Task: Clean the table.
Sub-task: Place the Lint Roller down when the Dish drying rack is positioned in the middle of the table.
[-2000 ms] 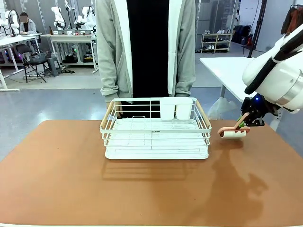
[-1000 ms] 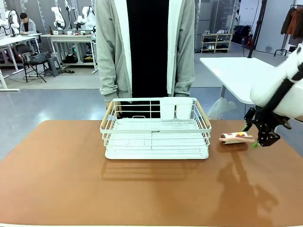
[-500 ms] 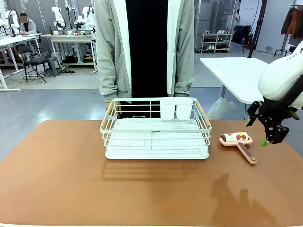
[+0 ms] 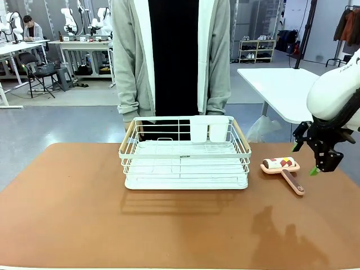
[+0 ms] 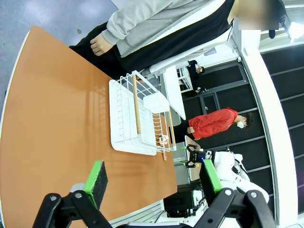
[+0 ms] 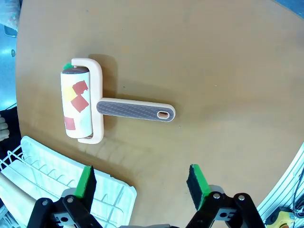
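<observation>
A wide reddish-brown desk with rounded corners filled the near part of the scene. At its far middle sat a white wire dish rack with wooden side handles and two white cups clipped to its far rail. A person in a grey open cardigan over black stood just behind the rack, hands down at the desk's far edge.

To the right of the rack, near it but apart, a lint roller lay flat on the desk — its pale pink frame held a white roll carrying red and yellow scraps, and its handle pointed toward the near right. In the right wrist view the lint roller lay flat, with the grey ribbed grip of the handle facing the camera and the rack's corner just beside it.

The right gripper hung in the air at the right edge of the desk, to the right of the roller and clear of it. Its jaws were spread wide and empty; the green pads stood well apart above bare desk.

The left gripper was likewise released, its green pads wide apart with nothing between them, looking along the desk toward the rack from the far left side.

A smaller white-topped table stood behind on the right.
</observation>
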### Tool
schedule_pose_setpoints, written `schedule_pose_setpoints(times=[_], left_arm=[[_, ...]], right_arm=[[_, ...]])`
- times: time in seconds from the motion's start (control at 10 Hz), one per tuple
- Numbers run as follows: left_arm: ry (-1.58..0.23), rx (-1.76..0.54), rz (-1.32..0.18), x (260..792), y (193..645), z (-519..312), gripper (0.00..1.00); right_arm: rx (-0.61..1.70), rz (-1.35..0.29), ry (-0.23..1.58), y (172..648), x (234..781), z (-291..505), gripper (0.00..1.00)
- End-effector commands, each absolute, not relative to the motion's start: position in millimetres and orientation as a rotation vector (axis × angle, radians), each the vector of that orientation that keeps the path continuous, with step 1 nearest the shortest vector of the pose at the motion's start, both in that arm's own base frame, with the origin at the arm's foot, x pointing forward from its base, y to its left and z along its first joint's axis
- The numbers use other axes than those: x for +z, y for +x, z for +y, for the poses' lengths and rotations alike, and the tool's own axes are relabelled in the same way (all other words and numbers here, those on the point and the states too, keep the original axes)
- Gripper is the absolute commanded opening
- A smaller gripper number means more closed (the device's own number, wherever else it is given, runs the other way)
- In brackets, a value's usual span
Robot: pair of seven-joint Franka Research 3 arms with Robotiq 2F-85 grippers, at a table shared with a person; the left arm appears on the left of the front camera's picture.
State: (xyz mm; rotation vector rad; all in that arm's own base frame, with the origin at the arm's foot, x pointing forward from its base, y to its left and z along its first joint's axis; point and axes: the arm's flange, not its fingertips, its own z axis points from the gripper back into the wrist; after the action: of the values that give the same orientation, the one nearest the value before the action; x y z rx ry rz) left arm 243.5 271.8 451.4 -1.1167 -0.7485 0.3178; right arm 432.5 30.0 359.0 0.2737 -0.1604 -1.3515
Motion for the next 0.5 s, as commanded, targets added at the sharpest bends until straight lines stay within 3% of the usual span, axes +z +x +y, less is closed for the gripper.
schedule_pose_setpoints(times=[0.0, 0.4], left_arm=[[-1.133, 0.297, -0.779, 453.0, 244.3, 275.7, 1.00], [-1.133, 0.297, -0.779, 453.0, 244.3, 275.7, 1.00]], right_arm=[[-1.346, -0.172, 0.277, 433.5, 358.1, 29.7, 1.00], [-1.346, -0.172, 0.277, 433.5, 358.1, 29.7, 1.00]])
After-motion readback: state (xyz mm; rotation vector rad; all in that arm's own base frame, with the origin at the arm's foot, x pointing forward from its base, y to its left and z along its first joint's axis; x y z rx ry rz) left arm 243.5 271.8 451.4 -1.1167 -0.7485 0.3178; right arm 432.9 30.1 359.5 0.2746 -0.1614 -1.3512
